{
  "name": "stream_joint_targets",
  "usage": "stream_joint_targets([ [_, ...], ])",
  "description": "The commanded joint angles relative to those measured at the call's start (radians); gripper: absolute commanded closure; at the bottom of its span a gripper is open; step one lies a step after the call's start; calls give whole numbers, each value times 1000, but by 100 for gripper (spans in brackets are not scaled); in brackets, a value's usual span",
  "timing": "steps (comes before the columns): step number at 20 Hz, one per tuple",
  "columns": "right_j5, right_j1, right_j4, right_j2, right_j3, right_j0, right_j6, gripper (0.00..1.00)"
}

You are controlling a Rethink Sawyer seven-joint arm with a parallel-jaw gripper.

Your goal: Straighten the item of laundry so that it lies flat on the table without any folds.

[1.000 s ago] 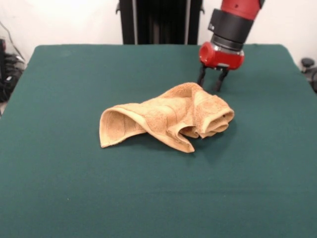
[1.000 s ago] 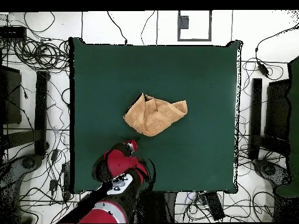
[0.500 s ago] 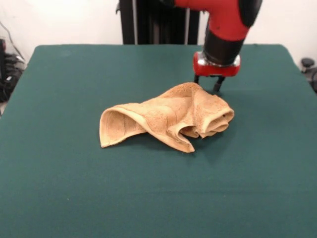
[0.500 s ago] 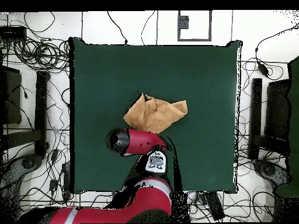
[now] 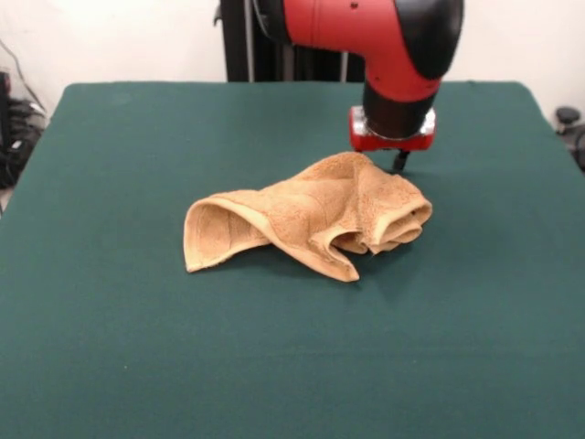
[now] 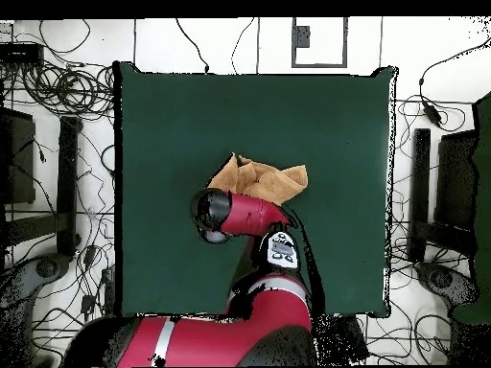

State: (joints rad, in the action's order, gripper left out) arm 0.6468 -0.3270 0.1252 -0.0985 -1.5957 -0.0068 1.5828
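One towel (image 5: 311,218) is lying crumpled near the middle of the green tabletop (image 5: 137,347), and I am seeing it folded over itself: at its left end a flap is curling up into an open loop, and at its right end the cloth is rolling into a thick bunch. Just behind that right end, the gripper (image 5: 395,161) is hanging low under the red arm, mostly hidden; I cannot tell how its fingers are standing.
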Motion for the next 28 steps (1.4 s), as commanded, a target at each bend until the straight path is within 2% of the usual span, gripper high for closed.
stream_joint_targets([
  [1, -539, 341, -41, 7, 174, -100, 217, 0],
  [4, -542, 337, -50, 10, 172, -104, 217, 0],
  [8, -521, 333, -79, 72, 174, -171, 131, 0],
  [11, -455, 341, -120, 124, 202, -231, 23, 0],
  [15, -403, 344, -171, 153, 231, -266, -30, 0],
  [28, -411, 343, -280, 208, 236, -325, 17, 0],
])
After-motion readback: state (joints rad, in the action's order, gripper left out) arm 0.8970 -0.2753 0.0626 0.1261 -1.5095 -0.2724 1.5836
